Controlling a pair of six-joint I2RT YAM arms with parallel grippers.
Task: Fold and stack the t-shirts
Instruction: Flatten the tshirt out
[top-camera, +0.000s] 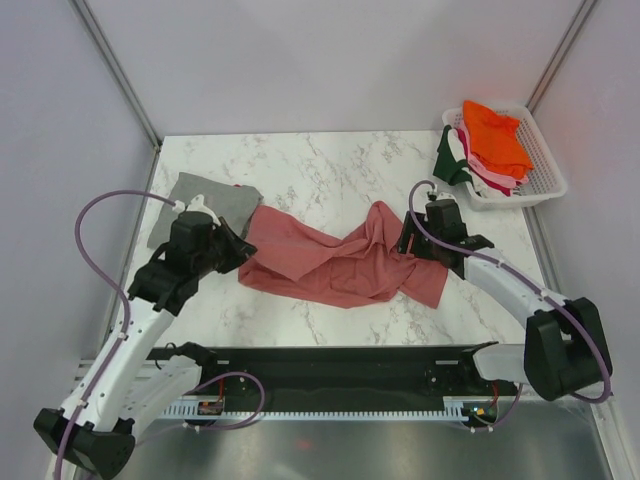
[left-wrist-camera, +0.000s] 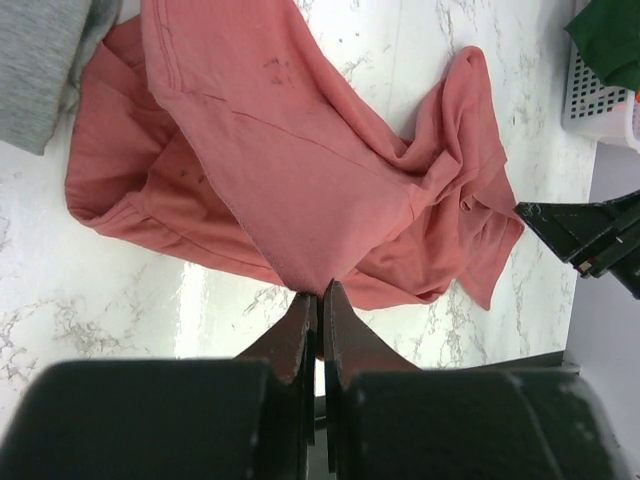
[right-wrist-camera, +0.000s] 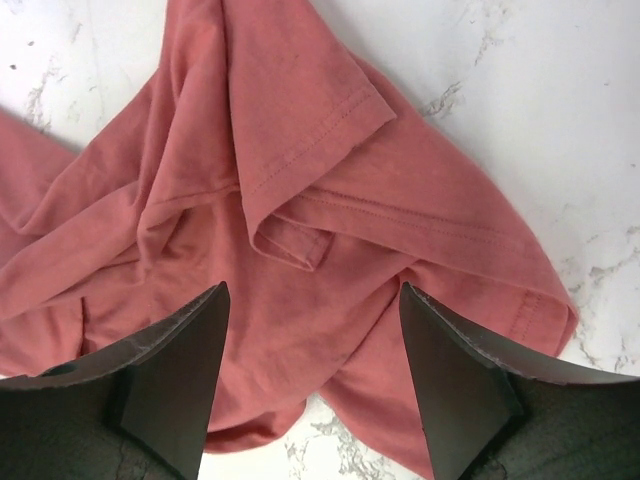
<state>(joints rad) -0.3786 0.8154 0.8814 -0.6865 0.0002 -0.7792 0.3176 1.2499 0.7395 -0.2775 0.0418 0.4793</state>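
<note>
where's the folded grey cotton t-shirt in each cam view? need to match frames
Top external: the grey cotton t-shirt lies left of centre, at the left end of the pink shirt.
Left wrist: top-left corner, cut off by the frame edge.
Right wrist: not in it.
Shared landmark: the crumpled salmon-pink cotton t-shirt, seen in all three views.

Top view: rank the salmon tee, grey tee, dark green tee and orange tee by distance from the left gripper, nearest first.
1. salmon tee: just right of the left gripper, mid-table.
2. grey tee: just beyond the gripper, on the left side.
3. dark green tee: draped over the left rim of the basket, far right.
4. orange tee: on top of the basket pile, farthest.
</note>
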